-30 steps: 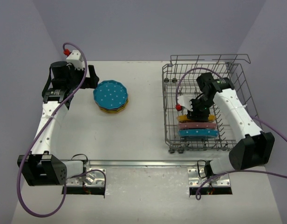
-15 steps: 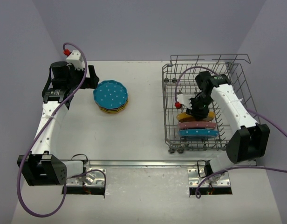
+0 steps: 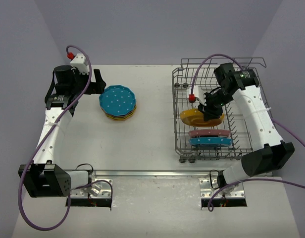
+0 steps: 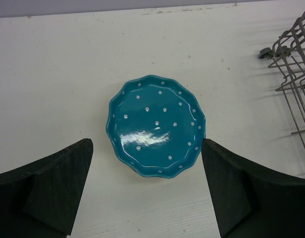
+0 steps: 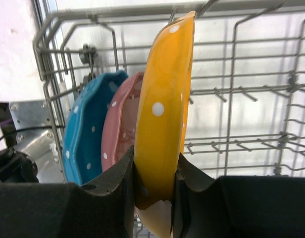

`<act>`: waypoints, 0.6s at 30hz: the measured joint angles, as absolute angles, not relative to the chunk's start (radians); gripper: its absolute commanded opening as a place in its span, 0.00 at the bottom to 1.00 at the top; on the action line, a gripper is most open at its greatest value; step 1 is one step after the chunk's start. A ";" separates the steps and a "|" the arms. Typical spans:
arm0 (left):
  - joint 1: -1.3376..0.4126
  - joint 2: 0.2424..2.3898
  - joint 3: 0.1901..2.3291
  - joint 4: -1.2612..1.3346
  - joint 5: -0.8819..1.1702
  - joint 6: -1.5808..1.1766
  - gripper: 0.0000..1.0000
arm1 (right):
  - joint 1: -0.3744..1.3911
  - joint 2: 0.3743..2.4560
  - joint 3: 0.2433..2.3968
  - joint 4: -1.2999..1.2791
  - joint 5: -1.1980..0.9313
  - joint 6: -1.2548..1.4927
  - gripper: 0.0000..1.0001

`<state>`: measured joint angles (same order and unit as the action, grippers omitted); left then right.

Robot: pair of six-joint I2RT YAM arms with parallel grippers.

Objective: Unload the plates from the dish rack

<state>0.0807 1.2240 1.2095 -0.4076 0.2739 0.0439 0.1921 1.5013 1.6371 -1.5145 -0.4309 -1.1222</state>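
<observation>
My right gripper (image 3: 210,111) is shut on an orange-yellow dotted plate (image 3: 194,117), held edge-on above the grey wire dish rack (image 3: 219,64). The right wrist view shows the plate (image 5: 165,119) pinched between my fingers (image 5: 120,188). A pink plate (image 3: 209,133) and a blue plate (image 3: 210,141) stand upright in the rack's near end; they also show in the right wrist view, pink (image 5: 122,126) and blue (image 5: 85,134). My left gripper (image 3: 99,83) is open beside a stack on the table topped by a blue plate (image 3: 118,100), which lies ahead of the jaws in the left wrist view (image 4: 156,126).
The right arm reaches in over the rack's right side. A corner of the rack (image 4: 291,64) shows at the right of the left wrist view. White table surface (image 3: 152,134) lies between the stack and the rack.
My right gripper has lifted the orange-yellow plate up out of the row of plates and moved it toward the rack's far left. The left arm has not moved.
</observation>
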 measured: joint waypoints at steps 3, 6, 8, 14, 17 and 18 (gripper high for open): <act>0.081 1.224 1.209 -0.408 0.275 0.043 1.00 | 0.192 1.484 1.715 -1.523 -0.470 -1.101 0.00; 0.081 1.224 1.210 -0.409 0.279 0.035 1.00 | 0.192 1.472 1.806 -1.492 -0.481 -1.099 0.00; 0.081 1.225 1.210 -0.412 0.295 0.024 1.00 | 0.192 1.472 1.879 -1.466 -0.481 -1.098 0.00; 0.081 1.236 1.249 -0.445 0.423 -0.046 1.00 | 0.191 1.432 1.990 -1.396 -0.484 -1.058 0.00; 0.081 1.240 1.274 -0.446 0.561 -0.095 1.00 | 0.209 1.297 1.796 -1.227 -0.468 -1.020 0.00; 0.081 1.240 1.279 -0.445 0.609 -0.110 1.00 | 0.228 1.234 1.697 -1.152 -0.447 -1.018 0.00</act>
